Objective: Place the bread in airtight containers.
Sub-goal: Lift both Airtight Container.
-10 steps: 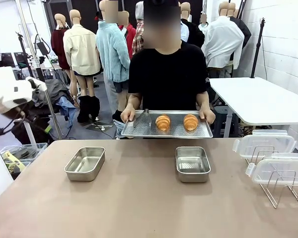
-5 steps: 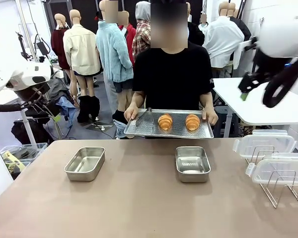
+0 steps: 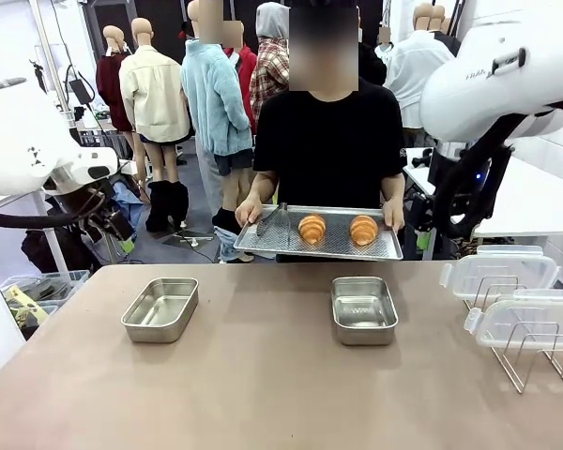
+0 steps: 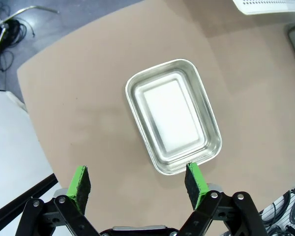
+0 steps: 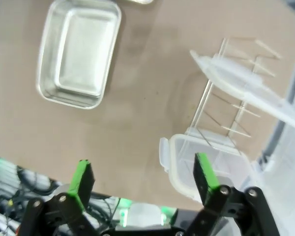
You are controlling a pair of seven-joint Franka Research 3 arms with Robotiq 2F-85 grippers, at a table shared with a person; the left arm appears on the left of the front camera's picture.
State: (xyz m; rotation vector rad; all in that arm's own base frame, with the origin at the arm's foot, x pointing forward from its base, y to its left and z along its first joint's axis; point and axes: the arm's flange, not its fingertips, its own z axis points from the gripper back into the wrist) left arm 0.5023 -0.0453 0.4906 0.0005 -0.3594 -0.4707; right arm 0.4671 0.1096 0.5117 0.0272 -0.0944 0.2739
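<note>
Bright, even indoor light from above falls on the matte brown tabletop [image 3: 263, 394]. It leaves only faint, short shadows beside the left rectangular stainless-steel tin [image 3: 160, 309] and the right rectangular stainless-steel tin [image 3: 363, 310]. In the left wrist view the tin's floor glares white. The right wrist view is soft and smeared, most of all on the clear plastic lids [image 5: 246, 91]. The front view is sharp.

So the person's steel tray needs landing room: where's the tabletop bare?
Bare: the brown tabletop between the left rectangular steel tin and the right rectangular steel tin, plus the whole near strip before them. Crowded: the right edge, clear plastic lids on a wire rack.
</note>
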